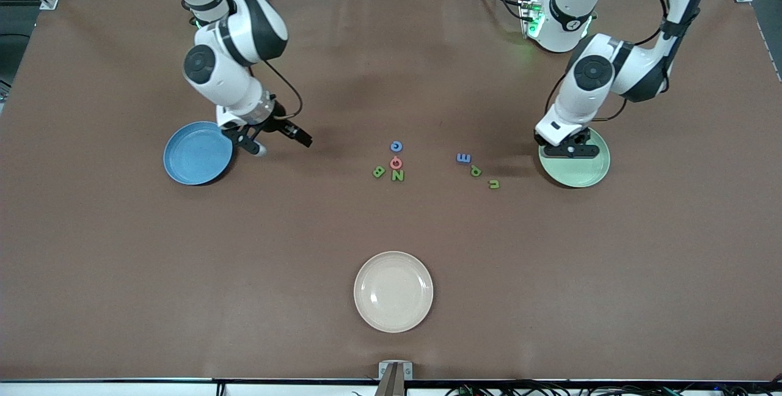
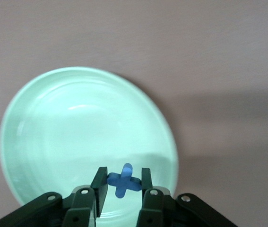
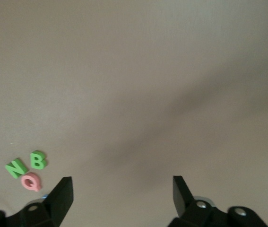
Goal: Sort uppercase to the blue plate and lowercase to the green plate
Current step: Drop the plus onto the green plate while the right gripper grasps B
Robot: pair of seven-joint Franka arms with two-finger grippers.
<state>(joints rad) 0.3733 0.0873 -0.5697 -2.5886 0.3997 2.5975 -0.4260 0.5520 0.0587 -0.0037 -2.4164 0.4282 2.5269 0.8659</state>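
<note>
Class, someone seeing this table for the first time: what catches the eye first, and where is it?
The left claw holds a blue cross-shaped letter over the green plate. The right claw hangs open beside the blue plate. Small foam letters lie mid-table, farther from the camera than a cream plate.

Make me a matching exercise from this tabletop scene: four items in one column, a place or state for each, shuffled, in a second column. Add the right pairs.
Column one
1. blue t
2. pink Q
3. cream plate
4. right gripper

Column two
A. lies on the table, touching the green N
B. open, beside the blue plate, holding nothing
C. nearest to the front camera, nothing on it
D. pinched in the left gripper over the green plate

Pairs: 1-D, 2-A, 3-C, 4-B
</note>
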